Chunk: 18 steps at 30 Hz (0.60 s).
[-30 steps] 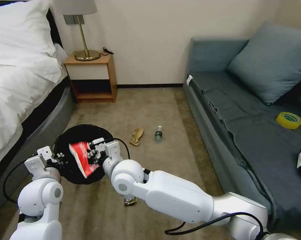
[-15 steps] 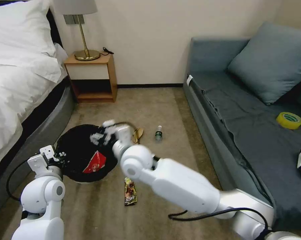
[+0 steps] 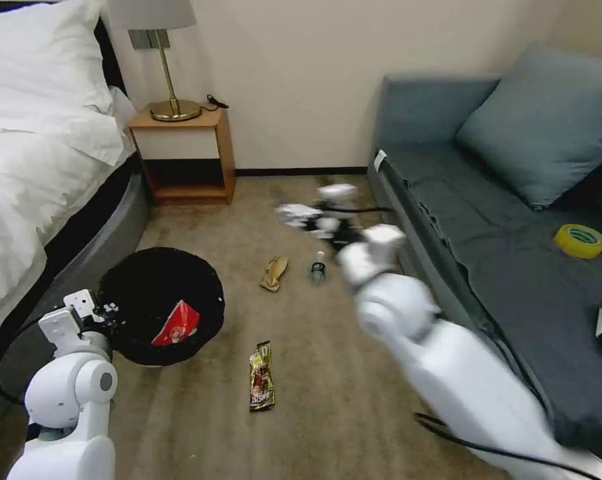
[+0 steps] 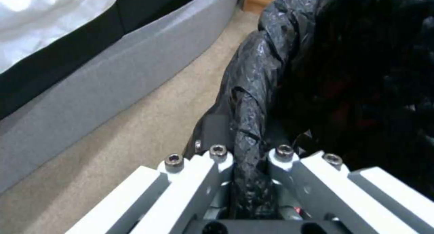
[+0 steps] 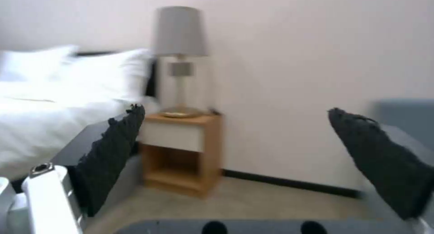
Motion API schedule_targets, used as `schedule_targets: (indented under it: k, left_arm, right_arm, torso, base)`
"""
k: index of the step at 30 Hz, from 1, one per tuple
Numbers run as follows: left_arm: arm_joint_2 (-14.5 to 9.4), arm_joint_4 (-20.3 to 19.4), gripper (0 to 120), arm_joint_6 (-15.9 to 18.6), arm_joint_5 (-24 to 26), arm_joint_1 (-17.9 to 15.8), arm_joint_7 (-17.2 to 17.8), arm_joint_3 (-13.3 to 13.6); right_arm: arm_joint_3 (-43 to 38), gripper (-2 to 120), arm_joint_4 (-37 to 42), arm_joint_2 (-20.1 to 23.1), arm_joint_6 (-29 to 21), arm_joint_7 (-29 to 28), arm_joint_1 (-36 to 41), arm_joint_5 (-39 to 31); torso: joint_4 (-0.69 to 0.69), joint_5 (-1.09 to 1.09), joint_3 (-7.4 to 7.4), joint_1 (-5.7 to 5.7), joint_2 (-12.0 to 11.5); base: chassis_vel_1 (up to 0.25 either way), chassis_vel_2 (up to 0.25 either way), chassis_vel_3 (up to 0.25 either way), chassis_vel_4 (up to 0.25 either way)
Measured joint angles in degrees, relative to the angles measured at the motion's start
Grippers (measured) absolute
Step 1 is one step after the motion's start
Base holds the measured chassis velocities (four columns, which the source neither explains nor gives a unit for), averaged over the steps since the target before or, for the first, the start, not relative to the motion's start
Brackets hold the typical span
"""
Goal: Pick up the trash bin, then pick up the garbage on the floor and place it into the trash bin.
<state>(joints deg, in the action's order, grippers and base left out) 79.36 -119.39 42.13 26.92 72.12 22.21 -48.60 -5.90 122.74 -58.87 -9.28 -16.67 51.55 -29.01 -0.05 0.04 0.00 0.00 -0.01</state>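
Right claw (image 3: 301, 217) spread wide, empty, above the floor; clear bottle (image 3: 318, 267) just below, nearest, neck toward the wall. Left claw (image 3: 107, 313) clamped on trash bin (image 3: 131, 283) rim.

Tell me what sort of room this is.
Most likely a hotel bedroom: a bed with white linen and pillows, a wooden nightstand carrying a brass lamp, and a grey-blue sofa across the carpet.
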Motion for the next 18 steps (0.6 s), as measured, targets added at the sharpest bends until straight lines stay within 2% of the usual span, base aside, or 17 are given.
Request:
schedule_targets:
  k: [2, 3, 5, 6, 10, 15, 18]
  left_arm:
    - [0.0, 0.0, 3, 0.0, 0.0, -0.1, 0.0, -0.2]
    - [0.0, 0.0, 3, 0.0, 0.0, -0.1, 0.0, -0.2]
    - [-0.1, 0.2, 3, 0.0, -0.2, -0.2, -0.2, -0.3]
    - [-0.1, 0.2, 3, 0.0, -0.2, -0.2, -0.2, -0.3]
    - [0.0, 0.0, 3, 0.0, -0.4, 0.0, -0.5, -0.2]
    - [0.6, -0.9, 3, 0.0, -0.5, 0.9, -0.6, -0.7]
    - [1.0, -1.2, 3, 0.0, -0.6, 1.0, -0.6, -0.7]
  right_arm:
    - [-7.7, 100, 4.8, 0.3, -0.1, -0.6, 8.0, 3.7]
    - [-7.7, 100, 4.8, 0.3, -0.1, -0.6, 8.0, 3.7]
    - [-16.2, 100, 9.4, -3.9, -0.8, -1.3, 19.0, 10.7]
    - [-16.2, 100, 9.4, -3.9, -0.8, -1.3, 19.0, 10.7]
    - [-21.4, 100, 13.0, -12.4, 1.8, -0.4, 31.5, 19.2]
    - [-20.6, 100, 13.1, -15.7, 4.6, 0.8, 36.3, 22.8]
    - [-19.9, 100, 12.4, -16.2, 5.7, 1.2, 37.1, 23.7]
  torso:
    - [0.06, -0.04, -0.01, 0.00, 0.0]
    - [0.06, -0.04, -0.01, 0.00, 0.0]
    - [0.06, -0.03, 0.00, 0.00, 0.0]
    - [0.06, -0.03, 0.00, 0.00, 0.0]
    - [0.02, -0.04, -0.01, -0.01, 0.0]
    - [0.06, -0.05, -0.01, 0.00, 0.0]
    - [0.06, -0.05, -0.01, 0.00, 0.0]
  base:
    - [0.000, 0.000, 0.000, 0.000]
    - [0.000, 0.000, 0.000, 0.000]
    - [0.000, 0.000, 0.000, 0.000]
    - [0.000, 0.000, 0.000, 0.000]
    - [0.000, 0.000, 0.000, 0.000]
    - [0.000, 0.000, 0.000, 0.000]
    - [0.000, 0.000, 0.000, 0.000]
